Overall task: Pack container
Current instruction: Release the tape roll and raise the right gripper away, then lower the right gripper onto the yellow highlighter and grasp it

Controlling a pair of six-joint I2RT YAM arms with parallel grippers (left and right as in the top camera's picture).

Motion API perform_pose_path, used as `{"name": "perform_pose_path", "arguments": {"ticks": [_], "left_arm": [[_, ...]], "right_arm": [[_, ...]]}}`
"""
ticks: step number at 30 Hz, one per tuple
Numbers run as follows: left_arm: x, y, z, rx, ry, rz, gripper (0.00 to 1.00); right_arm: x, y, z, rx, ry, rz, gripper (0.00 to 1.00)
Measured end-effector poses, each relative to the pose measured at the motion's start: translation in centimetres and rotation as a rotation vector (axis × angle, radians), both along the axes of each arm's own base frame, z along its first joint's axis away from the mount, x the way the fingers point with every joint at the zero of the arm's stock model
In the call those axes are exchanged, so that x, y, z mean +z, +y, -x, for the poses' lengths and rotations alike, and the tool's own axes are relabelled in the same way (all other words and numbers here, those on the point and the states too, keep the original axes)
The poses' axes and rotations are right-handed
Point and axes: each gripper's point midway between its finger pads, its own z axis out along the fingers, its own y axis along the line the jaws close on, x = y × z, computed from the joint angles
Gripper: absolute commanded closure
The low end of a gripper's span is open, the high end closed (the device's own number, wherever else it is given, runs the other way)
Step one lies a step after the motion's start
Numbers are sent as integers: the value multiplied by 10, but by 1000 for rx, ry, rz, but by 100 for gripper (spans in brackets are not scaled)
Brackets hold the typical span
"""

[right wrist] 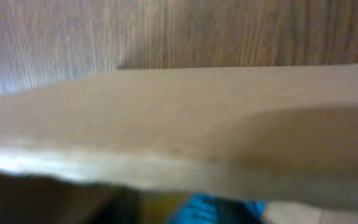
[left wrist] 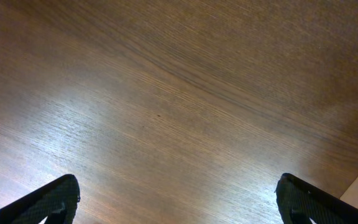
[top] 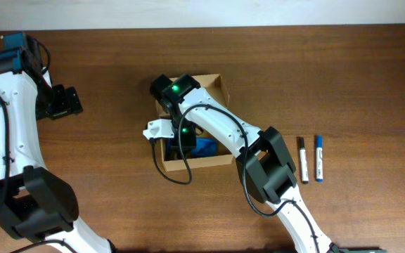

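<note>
The container (top: 223,88) is a tan cardboard box standing open at the table's middle. A blue object (top: 204,147) lies inside it. My right gripper (top: 186,143) reaches down into the box beside the blue object; its dark fingers are too hidden to show how the jaws stand. The right wrist view is blurred: a cardboard wall (right wrist: 179,124) fills it, with a patch of the blue object (right wrist: 216,208) below. My left gripper (top: 65,102) hangs far left of the box, open over bare wood (left wrist: 178,186), nothing between its fingers (left wrist: 64,190).
Two markers lie side by side right of the box, one with a black cap (top: 303,159) and one blue (top: 318,158). The table's far edge runs along the top of the overhead view.
</note>
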Motion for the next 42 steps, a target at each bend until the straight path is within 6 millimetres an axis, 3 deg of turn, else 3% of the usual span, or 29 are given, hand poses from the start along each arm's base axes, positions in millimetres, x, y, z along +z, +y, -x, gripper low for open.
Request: {"name": "perform_pose_path", "arguments": {"ticks": [8, 12, 16, 20, 22, 26, 29, 32, 33, 34, 37, 40, 42], "left_arm": [[0, 0, 0, 0, 0, 0, 0], [0, 0, 0, 0, 0, 0, 0], [0, 0, 0, 0, 0, 0, 0], [0, 0, 0, 0, 0, 0, 0], [0, 0, 0, 0, 0, 0, 0], [0, 0, 0, 0, 0, 0, 0], [0, 0, 0, 0, 0, 0, 0], [0, 0, 0, 0, 0, 0, 0], [0, 0, 0, 0, 0, 0, 0], [0, 0, 0, 0, 0, 0, 0], [0, 0, 0, 0, 0, 0, 0], [0, 0, 0, 0, 0, 0, 0], [0, 0, 0, 0, 0, 0, 0]], "right_arm": [[0, -4, 0, -61, 2, 32, 59], [15, -3, -15, -140, -68, 48, 43], [61, -3, -39, -240, -218, 22, 44], [139, -16, -54, -388, -372, -66, 51], [168, -29, -56, -455, -414, -96, 53], [220, -86, -72, -667, -476, -136, 54], [238, -135, -94, -827, -512, -140, 53], [242, -198, -117, -1016, -529, -114, 53], [239, -223, -123, -1089, -524, -95, 53], [237, -232, -125, -1114, -517, -86, 53], [214, -286, -125, -1274, -432, -26, 53], [183, -312, -112, -1360, -321, 40, 53], [159, -313, -100, -1378, -241, 92, 53]]}}
